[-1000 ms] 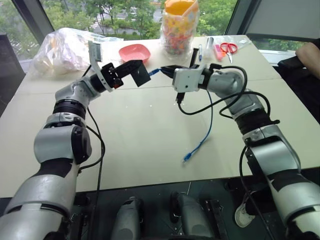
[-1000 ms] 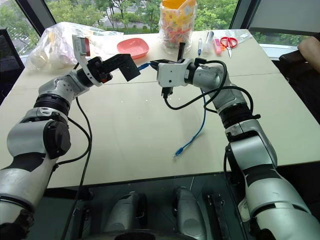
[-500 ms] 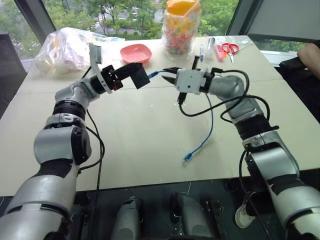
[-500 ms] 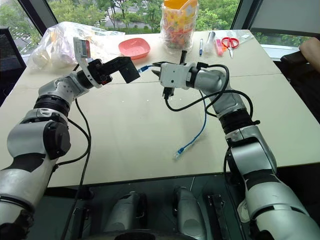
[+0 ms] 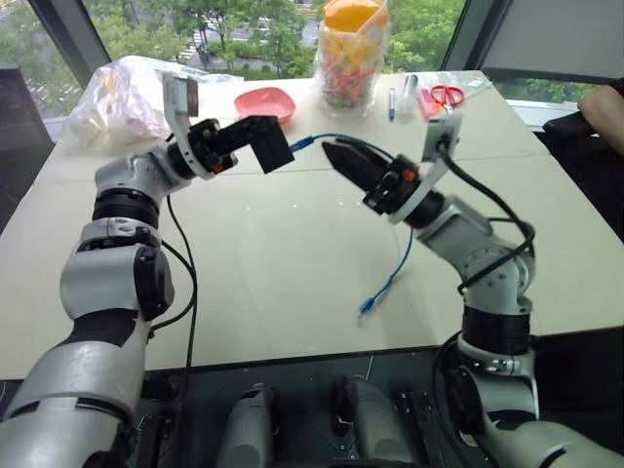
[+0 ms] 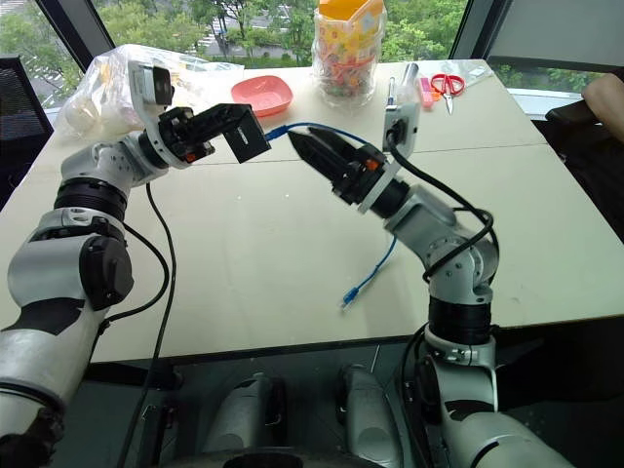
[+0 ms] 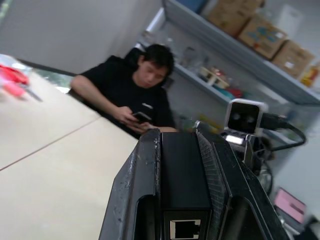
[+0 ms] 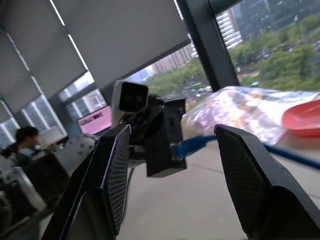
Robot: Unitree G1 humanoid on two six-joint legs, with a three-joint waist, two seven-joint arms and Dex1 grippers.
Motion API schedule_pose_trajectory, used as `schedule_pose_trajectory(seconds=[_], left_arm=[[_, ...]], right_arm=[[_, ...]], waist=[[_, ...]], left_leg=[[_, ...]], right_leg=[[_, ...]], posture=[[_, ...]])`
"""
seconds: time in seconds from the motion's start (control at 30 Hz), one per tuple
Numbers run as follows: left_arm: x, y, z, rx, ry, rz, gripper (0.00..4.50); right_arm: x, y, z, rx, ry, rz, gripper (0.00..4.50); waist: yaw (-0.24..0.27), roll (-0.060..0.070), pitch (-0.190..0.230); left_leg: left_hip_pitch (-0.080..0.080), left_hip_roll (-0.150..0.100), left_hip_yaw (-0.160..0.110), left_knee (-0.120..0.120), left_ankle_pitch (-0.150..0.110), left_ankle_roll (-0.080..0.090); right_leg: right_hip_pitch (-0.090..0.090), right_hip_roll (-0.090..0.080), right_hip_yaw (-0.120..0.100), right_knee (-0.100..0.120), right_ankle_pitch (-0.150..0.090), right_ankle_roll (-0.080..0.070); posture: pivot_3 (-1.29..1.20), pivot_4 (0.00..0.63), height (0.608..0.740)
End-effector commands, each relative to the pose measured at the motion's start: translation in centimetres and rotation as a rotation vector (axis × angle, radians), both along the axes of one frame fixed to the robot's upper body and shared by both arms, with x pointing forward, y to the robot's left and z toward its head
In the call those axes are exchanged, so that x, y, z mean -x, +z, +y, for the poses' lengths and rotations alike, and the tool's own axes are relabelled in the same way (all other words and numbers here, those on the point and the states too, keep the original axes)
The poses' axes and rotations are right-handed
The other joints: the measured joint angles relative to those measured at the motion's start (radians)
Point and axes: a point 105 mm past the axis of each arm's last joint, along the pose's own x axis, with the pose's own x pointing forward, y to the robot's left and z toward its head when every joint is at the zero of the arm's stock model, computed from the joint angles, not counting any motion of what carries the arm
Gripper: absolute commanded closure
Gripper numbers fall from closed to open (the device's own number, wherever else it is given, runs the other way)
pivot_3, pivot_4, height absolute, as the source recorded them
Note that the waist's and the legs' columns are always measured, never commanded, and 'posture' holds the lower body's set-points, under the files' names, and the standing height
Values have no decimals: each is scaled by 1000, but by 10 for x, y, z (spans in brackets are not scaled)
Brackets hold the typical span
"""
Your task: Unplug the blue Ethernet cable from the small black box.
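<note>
My left gripper (image 5: 249,136) is shut on the small black box (image 5: 273,146) and holds it up above the table (image 5: 263,263). In the left wrist view the box (image 7: 185,170) sits between the two fingers (image 7: 132,190), with an empty port facing the camera. The blue Ethernet cable (image 5: 317,137) is plugged into the box's side. It arcs behind my right gripper and drops to the table, where its free plug (image 5: 368,305) lies. My right gripper (image 5: 336,156) is open and points at the box from a short gap. The plug (image 8: 190,145) shows between its spread fingers.
At the table's far side stand a pink bowl (image 5: 261,100), a jar of coloured sweets (image 5: 349,58), a clear plastic bag (image 5: 127,93), pens (image 5: 405,93) and red scissors (image 5: 447,94). A person's arm (image 5: 600,102) rests at the right edge. A seated person (image 7: 135,100) appears in the left wrist view.
My right gripper has opened, let go of the cable near its plug, rolled over and drawn back from the box. The left gripper keeps its hold on the box, slightly higher.
</note>
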Motion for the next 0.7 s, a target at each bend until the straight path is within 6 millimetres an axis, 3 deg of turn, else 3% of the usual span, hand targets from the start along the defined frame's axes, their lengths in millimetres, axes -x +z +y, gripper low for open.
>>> schedule_pose_trajectory(seconds=[0.03,0.17,0.4,0.7], left_arm=[[14,33,-9,44,-95,-104,3960],[22,43,-15,67,-148,-122,3960],[26,40,-19,56,-175,-114,3960],[22,34,-15,61,-154,-93,3960]], right_arm=[[8,7,9,-38,22,13,1740],[3,4,11,-64,2,47,1740],[-2,11,10,-85,-20,27,1740],[19,18,16,-93,71,-65,1740]], waist=[[6,0,0],[17,0,0],[19,0,0],[18,0,0]], left_leg=[[0,0,0,0,0,0],[-1,-1,1,0,0,0],[-1,-1,1,0,0,0],[-1,-1,0,0,0,0]], right_leg=[[0,0,0,0,0,0],[0,0,1,-1,0,0],[0,0,1,-1,0,1],[-1,0,0,-1,-1,1]], posture=[[0,150,740],[0,150,740],[0,150,740],[0,150,740]])
